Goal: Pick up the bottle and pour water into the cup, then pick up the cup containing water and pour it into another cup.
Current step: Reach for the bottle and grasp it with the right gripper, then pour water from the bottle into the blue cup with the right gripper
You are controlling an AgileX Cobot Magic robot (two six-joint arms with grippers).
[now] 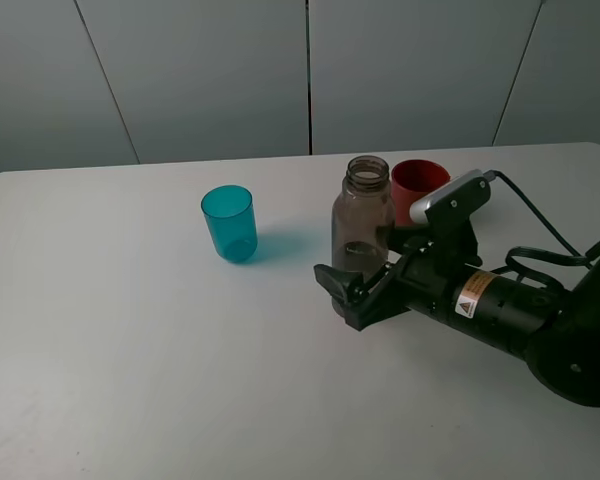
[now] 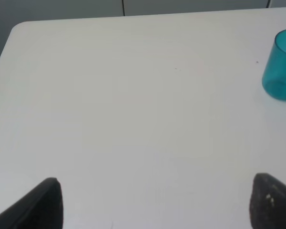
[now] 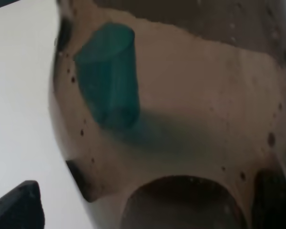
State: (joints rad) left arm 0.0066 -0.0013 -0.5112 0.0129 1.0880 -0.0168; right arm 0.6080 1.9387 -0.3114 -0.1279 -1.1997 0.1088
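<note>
Bottle [image 1: 362, 225]: upright on the table [image 1: 130, 350], just in front of the red cup [image 1: 420, 180]; the teal cup [image 1: 229, 223] stands well apart on its left.
Right claw [image 1: 352, 295]: wide open, straddling the bottle's lower body and holding nothing yet.
Left claw [image 2: 157, 202]: spread wide and empty, above bare table.
Handling: likely light, thin plastic that gives under pressure; droplets on the wall suggest it is slippery.
Where to grip: close on the straight mid-body, below the shoulder.
Caution: there is no cap, so keep it upright until you pour.
</note>
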